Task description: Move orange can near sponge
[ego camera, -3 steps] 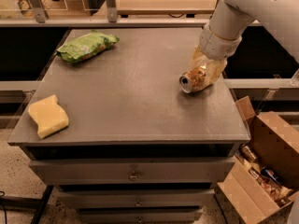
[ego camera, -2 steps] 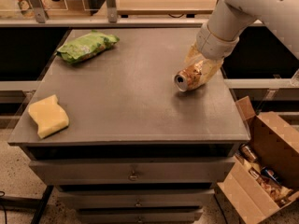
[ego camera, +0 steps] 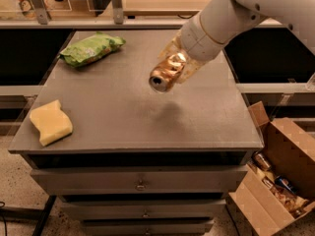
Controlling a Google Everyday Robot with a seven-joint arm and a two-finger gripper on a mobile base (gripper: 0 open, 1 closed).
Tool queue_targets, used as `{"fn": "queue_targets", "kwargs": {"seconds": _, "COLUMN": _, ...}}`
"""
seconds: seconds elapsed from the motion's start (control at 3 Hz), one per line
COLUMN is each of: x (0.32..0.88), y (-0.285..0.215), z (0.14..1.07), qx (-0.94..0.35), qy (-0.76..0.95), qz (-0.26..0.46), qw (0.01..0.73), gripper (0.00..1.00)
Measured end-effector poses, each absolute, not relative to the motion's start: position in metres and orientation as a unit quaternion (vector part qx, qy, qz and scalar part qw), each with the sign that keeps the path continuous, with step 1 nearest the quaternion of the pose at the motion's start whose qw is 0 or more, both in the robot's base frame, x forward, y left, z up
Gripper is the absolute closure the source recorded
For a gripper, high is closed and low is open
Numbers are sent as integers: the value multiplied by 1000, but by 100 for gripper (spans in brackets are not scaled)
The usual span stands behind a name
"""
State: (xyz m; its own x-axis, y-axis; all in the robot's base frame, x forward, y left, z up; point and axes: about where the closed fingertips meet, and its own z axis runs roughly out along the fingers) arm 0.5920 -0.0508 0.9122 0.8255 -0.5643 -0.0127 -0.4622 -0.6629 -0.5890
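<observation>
Clearly the gripper (ego camera: 181,64) is pinching the orange can (ego camera: 163,76): its pale fingers are closed on the can's body. It holds the can in the air over the right-centre of the grey table (ego camera: 147,132), with a faint shadow (ego camera: 167,113) on the surface below. The can lies tilted almost on its side. Its long axis runs from the gripper down toward the front left, and its silver end faces that way. The sponge (ego camera: 50,123) rests flat at the table's front-left corner, well apart from the can, and lies roughly along the line the can's silver end points. So the coming move, as I judge it, is a carry across the table toward the front left and then a lowering beside the sponge. The green snack bag (ego camera: 92,48) sits at the back left, off that path. A cardboard box (ego camera: 283,156) stands on the floor to the right.
</observation>
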Motion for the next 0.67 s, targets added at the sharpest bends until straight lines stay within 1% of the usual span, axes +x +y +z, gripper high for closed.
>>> {"fn": "queue_targets", "kwargs": {"seconds": 0.33, "x": 560, "y": 23, "z": 916, "qx": -926, "qy": 156, "qz": -74, "qw": 336, "gripper": 100}}
{"fn": "queue_targets", "kwargs": {"seconds": 0.67, "x": 529, "y": 87, "z": 909, "qx": -935, "qy": 49, "qz": -71, "qw": 343, "gripper": 100}}
